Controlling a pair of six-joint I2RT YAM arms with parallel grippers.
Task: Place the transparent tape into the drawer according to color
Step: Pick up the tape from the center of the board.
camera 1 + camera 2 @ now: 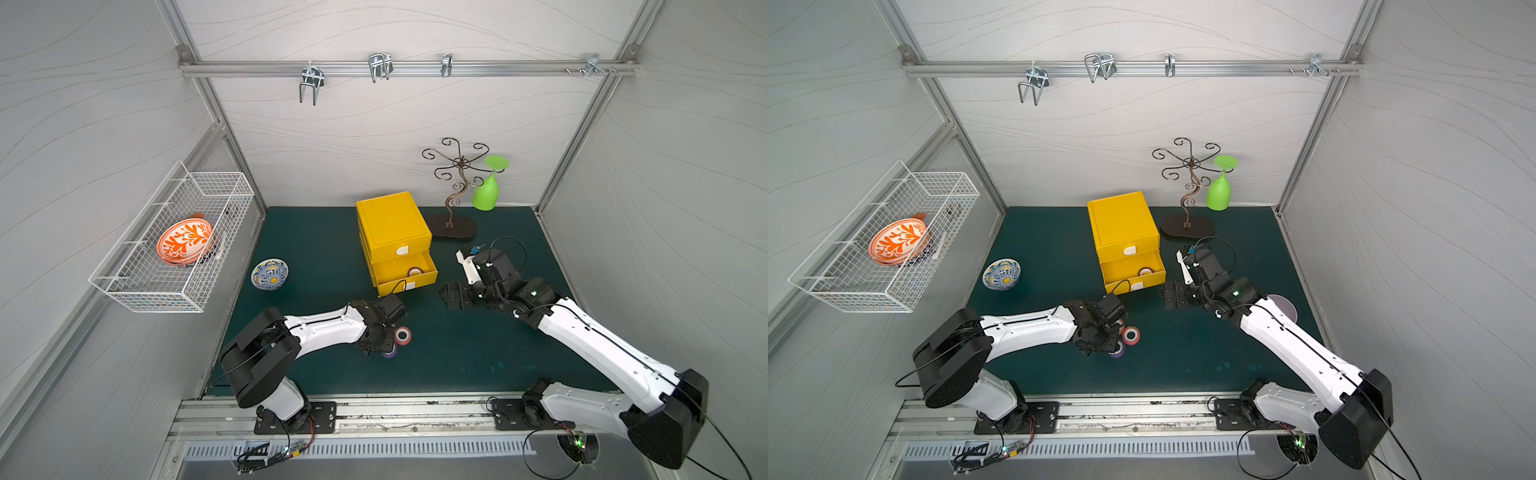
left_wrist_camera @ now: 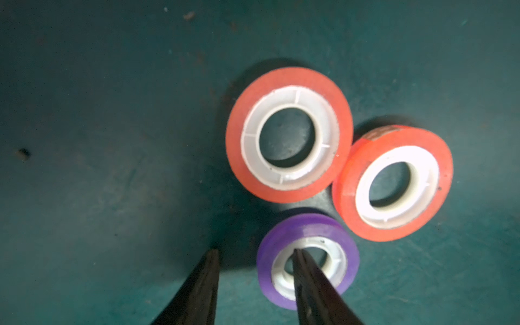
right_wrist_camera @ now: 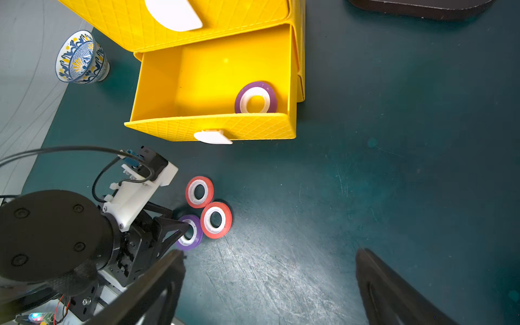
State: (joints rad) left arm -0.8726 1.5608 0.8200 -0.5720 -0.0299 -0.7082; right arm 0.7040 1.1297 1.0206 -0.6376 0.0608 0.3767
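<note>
Left tool: jaws apart astride wall of purple tape roll, lower frame centre, one tip inside core; right tool agape, farther.

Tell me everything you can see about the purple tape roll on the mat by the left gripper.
The purple tape roll is a small ring of purple tape on a white plastic core. It lies flat on the green mat, close beside two red tape rolls; contact with them is unclear. The left gripper stands over it, jaws open, one inside the core's hole, the other outside the ring.
</note>
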